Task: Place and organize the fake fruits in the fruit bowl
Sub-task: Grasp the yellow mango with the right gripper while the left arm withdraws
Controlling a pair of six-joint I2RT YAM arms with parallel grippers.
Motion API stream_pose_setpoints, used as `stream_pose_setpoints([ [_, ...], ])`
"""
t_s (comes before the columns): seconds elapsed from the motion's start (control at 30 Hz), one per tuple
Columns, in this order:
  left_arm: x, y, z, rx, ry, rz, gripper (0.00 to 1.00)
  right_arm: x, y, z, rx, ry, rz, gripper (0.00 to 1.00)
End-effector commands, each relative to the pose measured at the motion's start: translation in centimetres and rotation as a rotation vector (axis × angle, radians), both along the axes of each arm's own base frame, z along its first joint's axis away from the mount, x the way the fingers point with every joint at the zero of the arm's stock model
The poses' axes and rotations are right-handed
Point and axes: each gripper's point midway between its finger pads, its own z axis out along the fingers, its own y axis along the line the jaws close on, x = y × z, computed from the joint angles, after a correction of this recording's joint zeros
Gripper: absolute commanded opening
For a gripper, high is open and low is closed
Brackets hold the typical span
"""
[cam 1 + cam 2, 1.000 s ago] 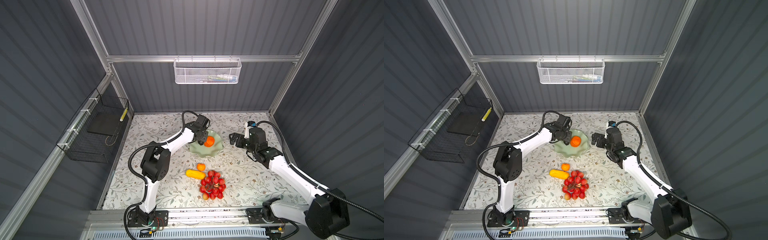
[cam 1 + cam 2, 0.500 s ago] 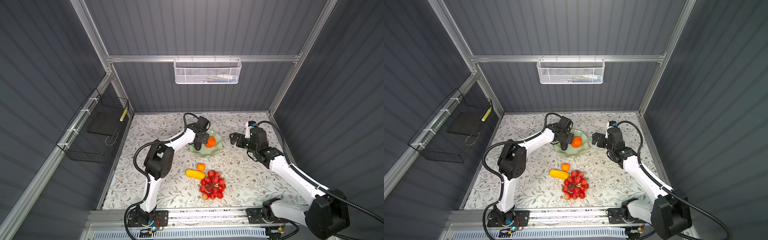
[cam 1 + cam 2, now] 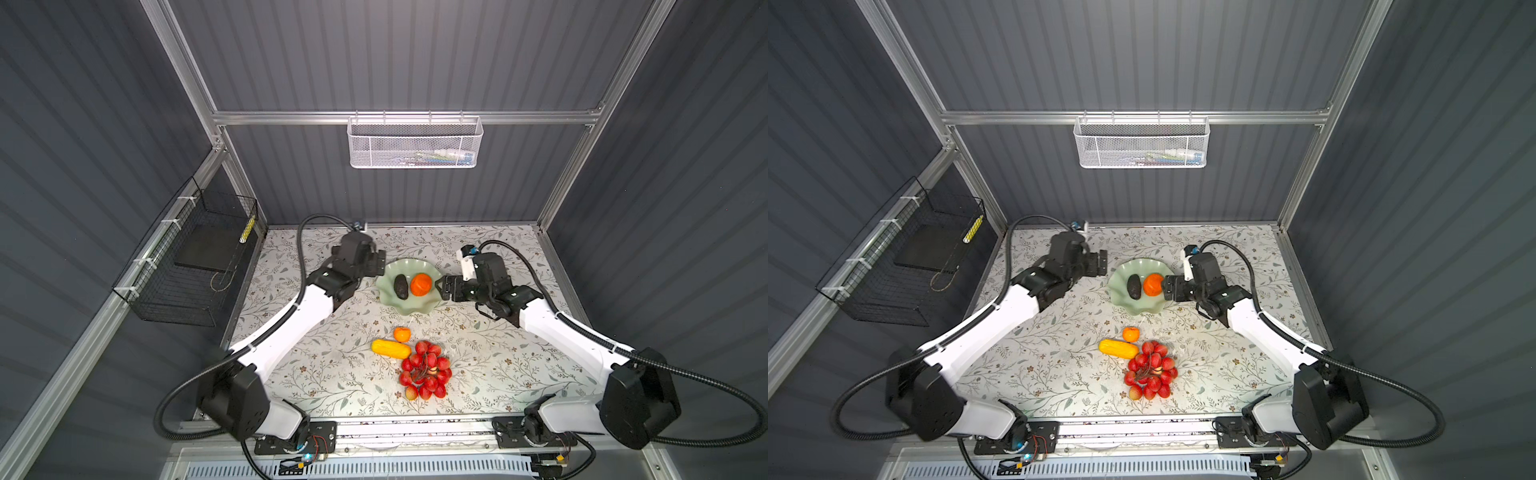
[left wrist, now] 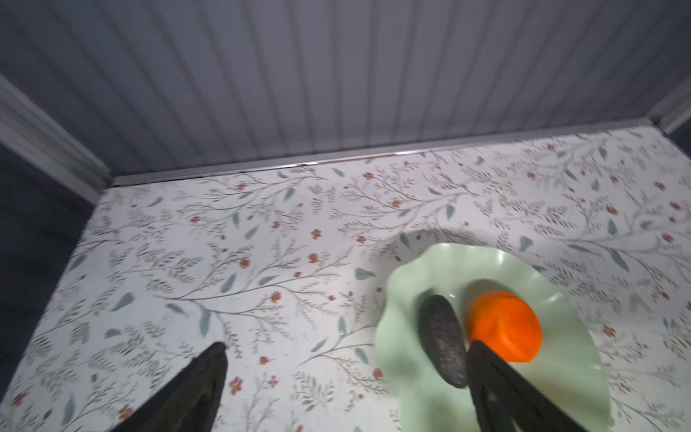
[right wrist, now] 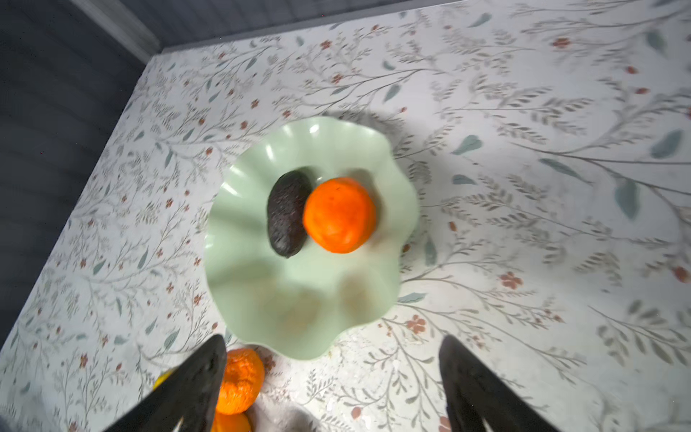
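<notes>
The pale green fruit bowl point(image 3: 409, 311) point(image 3: 1138, 308) point(image 5: 299, 299) sits at the back middle of the floral table. A blackish avocado point(image 3: 401, 286) point(image 4: 443, 344) and a big orange point(image 3: 421, 284) point(image 5: 339, 215) lie in it side by side. My left gripper point(image 3: 377, 264) point(image 4: 346, 346) hangs open just left of the bowl, holding nothing. My right gripper point(image 3: 442, 287) point(image 5: 333, 338) is open at the bowl's right rim, also holding nothing. A small tangerine point(image 3: 402, 334), a yellow oblong fruit point(image 3: 390, 349) and a cluster of red balls point(image 3: 426, 370) lie on the table in front of the bowl.
A white mesh basket point(image 3: 414, 143) hangs on the back wall. A black wire basket point(image 3: 187, 266) hangs on the left wall. Grey ribbed walls close in the table on three sides.
My left gripper opened, let go of the avocado into the bowl beside the orange, and drew back to the left. My right gripper moved in toward the bowl's right rim.
</notes>
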Motion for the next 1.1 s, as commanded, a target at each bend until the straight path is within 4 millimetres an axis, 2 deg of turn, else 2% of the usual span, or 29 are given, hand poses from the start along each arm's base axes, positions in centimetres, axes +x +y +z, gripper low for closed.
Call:
stream_pose_setpoints([
  [0.0, 0.2, 5.8, -2.0, -0.009, -0.002, 0.117, 1.0, -2.3, 3.5, -0.2, -0.053, 0.0, 0.17, 0.85],
  [0.07, -0.1, 8.6, -2.7, -0.037, 0.009, 0.158, 1.0, -4.0, 5.9, -0.8, -0.069, 0.011, 0.267, 0.83],
  [0.17, 0.0, 11.1, -2.9, -0.069, 0.011, 0.216, 1.0, -6.3, 8.7, -1.9, -0.125, 0.015, 0.38, 0.8],
  [0.33, 0.6, 11.0, -2.3, -0.145, 0.043, 0.184, 1.0, -9.9, 13.0, -4.1, -0.23, 0.02, 0.558, 0.77],
  [0.43, 0.7, 10.6, -1.3, -0.124, 0.055, 0.139, 1.0, -11.1, 14.6, -5.9, -0.3, 0.022, 0.619, 0.77],
  [0.57, 0.1, 12.2, -0.3, -0.038, 0.013, 0.181, 1.0, -11.3, 16.0, -8.0, -0.331, 0.041, 0.647, 0.77],
  [0.8, -0.9, 13.7, 0.0, -0.04, -0.031, 0.213, 1.0, -10.4, 17.7, -10.6, -0.413, 0.042, 0.676, 0.77],
  [1.07, -1.3, 13.9, 0.2, -0.034, -0.03, 0.214, 1.0, -11.2, 18.8, -13.3, -0.46, 0.078, 0.723, 0.73],
])
